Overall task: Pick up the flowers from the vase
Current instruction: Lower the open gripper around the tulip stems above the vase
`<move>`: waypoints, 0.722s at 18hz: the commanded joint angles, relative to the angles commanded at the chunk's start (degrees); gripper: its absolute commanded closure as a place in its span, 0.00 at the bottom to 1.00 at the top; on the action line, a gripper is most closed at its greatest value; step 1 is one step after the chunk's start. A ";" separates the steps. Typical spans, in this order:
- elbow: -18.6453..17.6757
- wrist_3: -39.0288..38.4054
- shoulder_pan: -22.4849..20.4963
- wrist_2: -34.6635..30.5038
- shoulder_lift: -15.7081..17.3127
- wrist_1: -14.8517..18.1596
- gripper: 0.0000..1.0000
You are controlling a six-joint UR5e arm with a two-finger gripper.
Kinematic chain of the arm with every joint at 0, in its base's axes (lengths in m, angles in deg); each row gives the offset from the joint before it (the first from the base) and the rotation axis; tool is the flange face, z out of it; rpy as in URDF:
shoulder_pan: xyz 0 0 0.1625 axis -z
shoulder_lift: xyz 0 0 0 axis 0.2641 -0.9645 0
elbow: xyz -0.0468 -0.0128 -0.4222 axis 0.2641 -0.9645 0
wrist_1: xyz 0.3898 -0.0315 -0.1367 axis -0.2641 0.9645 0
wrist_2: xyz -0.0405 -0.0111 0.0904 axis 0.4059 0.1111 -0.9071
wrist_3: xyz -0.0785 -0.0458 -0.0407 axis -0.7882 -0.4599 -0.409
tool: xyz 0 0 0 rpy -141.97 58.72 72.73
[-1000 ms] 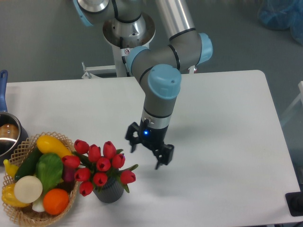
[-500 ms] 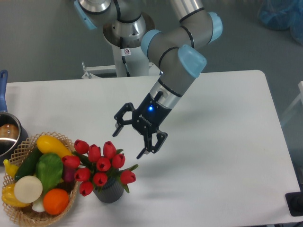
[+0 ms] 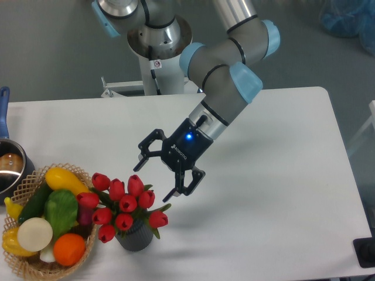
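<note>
The flowers [image 3: 125,205], a bunch of red tulip buds with green leaves, stand in the vase [image 3: 135,239], a short dark grey ribbed cylinder near the table's front left. My gripper [image 3: 153,178] hangs tilted just above and to the right of the bunch, fingers spread open and pointing down-left toward the buds. Nothing is between the fingers. One fingertip [image 3: 169,196] is close to the rightmost buds; I cannot tell if it touches them.
A wicker basket [image 3: 28,263] of toy fruit and vegetables sits directly left of the flowers, touching the bunch. A metal pot [image 3: 9,170] with a blue handle is at the left edge. The white table [image 3: 275,193] stretches to the right.
The gripper swung from a vertical pose right of the vase to a tilted one, moving left and toward the flowers. It stays open. The flowers have not moved.
</note>
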State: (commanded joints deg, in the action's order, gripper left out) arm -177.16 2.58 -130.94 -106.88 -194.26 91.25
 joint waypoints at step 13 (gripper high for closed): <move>2.47 -0.09 3.60 2.02 -3.61 0.00 0.00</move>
State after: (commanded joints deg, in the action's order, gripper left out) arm -174.69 2.50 -127.34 -104.86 -197.88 91.25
